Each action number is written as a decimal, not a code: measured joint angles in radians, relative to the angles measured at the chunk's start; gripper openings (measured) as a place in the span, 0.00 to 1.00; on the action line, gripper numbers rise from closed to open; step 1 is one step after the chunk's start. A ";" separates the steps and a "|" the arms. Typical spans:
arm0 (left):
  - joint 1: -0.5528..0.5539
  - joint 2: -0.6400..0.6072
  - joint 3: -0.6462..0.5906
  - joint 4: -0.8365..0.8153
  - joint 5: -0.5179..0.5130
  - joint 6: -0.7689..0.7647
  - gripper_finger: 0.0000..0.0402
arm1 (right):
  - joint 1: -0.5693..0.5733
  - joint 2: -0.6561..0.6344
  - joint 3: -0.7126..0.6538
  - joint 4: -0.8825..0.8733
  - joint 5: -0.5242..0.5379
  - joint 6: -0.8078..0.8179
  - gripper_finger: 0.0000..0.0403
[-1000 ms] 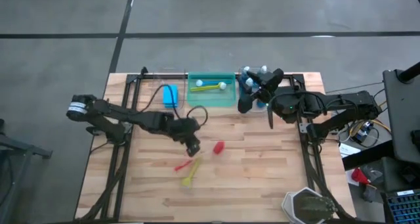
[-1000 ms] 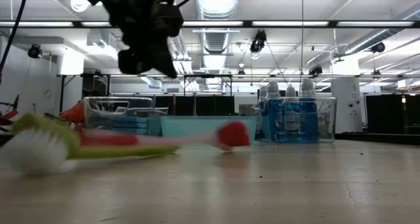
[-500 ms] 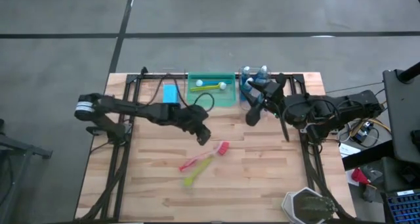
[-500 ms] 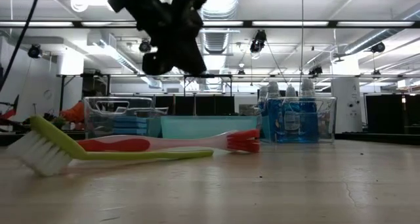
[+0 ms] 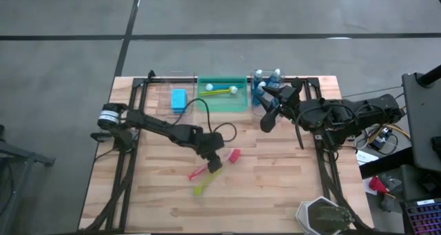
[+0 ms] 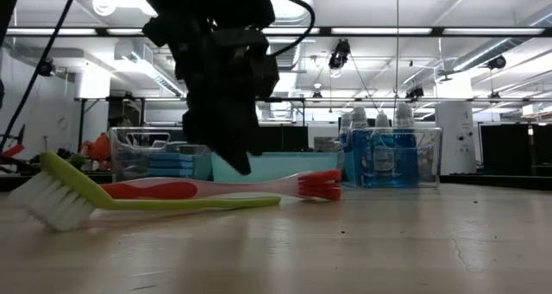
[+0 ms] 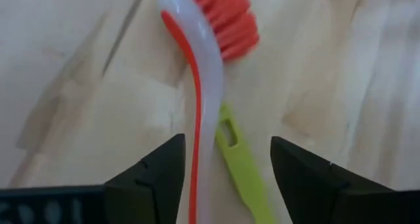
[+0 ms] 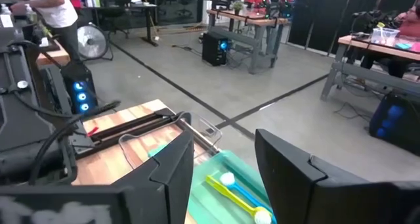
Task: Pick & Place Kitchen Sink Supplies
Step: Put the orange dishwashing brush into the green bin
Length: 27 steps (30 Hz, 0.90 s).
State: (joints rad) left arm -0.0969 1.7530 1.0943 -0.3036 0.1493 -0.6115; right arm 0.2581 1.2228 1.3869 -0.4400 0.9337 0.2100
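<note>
A red-and-white dish brush (image 5: 215,166) lies flat on the wooden table, its red bristle head (image 7: 223,17) toward the right. Its handle crosses a yellow-green brush (image 5: 203,185), whose white bristles (image 6: 47,199) rest on the table. My left gripper (image 7: 226,175) hangs open just above the red brush's handle, one finger on each side, touching nothing. My right gripper (image 5: 267,119) is open and holds nothing. It stands by the clear bin of blue-liquid bottles (image 5: 265,80).
Three bins line the far edge. A clear one holds a blue sponge (image 5: 179,98), a green one (image 5: 222,103) holds a yellow and a blue brush, and a clear one (image 6: 392,156) holds the bottles. Bare wood lies toward the near edge. People and desks show beyond the table.
My left gripper has moved toward the table's right edge and then come down over the red brush's handle. The red brush has shifted a little and now lies still. My right gripper has drawn slightly away from the bottle bin, toward the near edge.
</note>
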 joint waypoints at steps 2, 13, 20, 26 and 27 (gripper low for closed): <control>-0.012 0.020 0.000 -0.008 -0.023 -0.004 0.53 | 0.000 0.000 0.000 -0.004 0.000 0.000 0.38; -0.010 0.089 0.002 -0.030 -0.049 -0.026 0.37 | 0.000 0.002 0.000 -0.029 0.000 -0.004 0.34; 0.015 0.079 0.000 -0.025 -0.015 -0.018 0.07 | 0.000 0.002 0.000 -0.028 0.000 -0.004 0.31; 0.059 0.062 0.000 -0.032 0.013 -0.036 0.08 | 0.000 0.002 -0.002 -0.029 0.000 -0.004 0.29; 0.065 0.053 0.000 -0.030 0.018 -0.036 0.08 | 0.000 0.002 -0.002 -0.029 0.000 -0.004 0.29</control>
State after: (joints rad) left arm -0.0315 1.8057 1.0946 -0.3331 0.1673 -0.6477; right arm 0.2577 1.2251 1.3853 -0.4688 0.9340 0.2062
